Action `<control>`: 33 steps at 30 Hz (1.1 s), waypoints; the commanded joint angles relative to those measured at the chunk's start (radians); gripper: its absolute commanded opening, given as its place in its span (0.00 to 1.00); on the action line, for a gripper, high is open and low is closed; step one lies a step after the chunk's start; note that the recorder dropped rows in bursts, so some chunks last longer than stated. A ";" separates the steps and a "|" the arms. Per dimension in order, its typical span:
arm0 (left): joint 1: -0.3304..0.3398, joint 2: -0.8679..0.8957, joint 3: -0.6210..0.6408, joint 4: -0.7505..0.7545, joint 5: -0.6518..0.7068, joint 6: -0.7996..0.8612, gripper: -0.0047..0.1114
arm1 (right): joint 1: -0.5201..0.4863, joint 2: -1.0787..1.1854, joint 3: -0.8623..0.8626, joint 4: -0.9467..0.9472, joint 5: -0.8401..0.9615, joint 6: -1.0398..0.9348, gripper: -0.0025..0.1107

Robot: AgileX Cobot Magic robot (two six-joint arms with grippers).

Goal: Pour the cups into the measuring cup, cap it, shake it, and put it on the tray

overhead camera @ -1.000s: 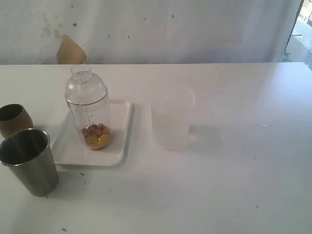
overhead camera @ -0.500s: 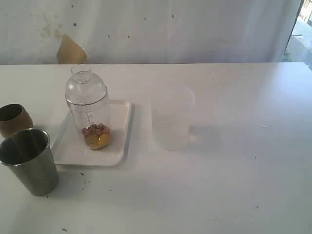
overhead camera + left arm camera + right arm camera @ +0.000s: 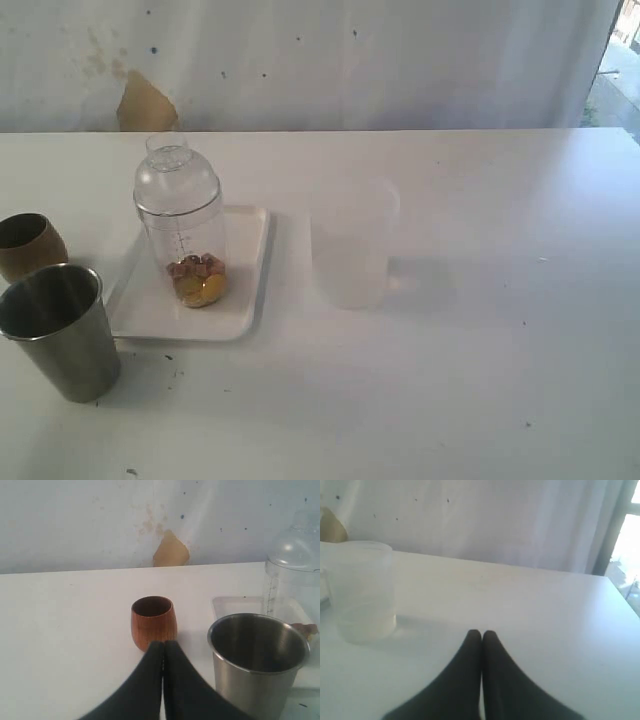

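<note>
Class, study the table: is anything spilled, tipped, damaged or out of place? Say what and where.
Nothing spilled or tipped: the capped measuring cup stands upright on the tray. Only oddity: a tan wall patch behind.

steel tumbler (image 3: 62, 335): brushed metal, shiny | brown cup (image 3: 30, 245): wood-grained, satin | measuring cup (image 3: 183, 225), on tray (image 3: 245, 285): clear glossy plastic | tray: smooth white | beaker (image 3: 350, 250), beside tray: frosted translucent plastic | table (image 3: 480, 380): matt white

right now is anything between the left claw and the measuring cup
Yes: seen from the left claw, the steel tumbler stands partly in front of the measuring cup. The measuring cup is already on the tray.
</note>
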 commanded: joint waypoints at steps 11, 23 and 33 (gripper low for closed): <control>-0.002 -0.003 0.005 0.002 0.002 -0.002 0.05 | -0.097 -0.005 0.006 -0.007 0.144 0.007 0.02; -0.002 -0.003 0.005 0.002 0.002 -0.002 0.05 | -0.097 -0.005 0.006 -0.007 0.144 0.007 0.02; -0.002 -0.003 0.005 0.002 0.002 -0.002 0.05 | -0.097 -0.005 0.006 -0.007 0.144 0.007 0.02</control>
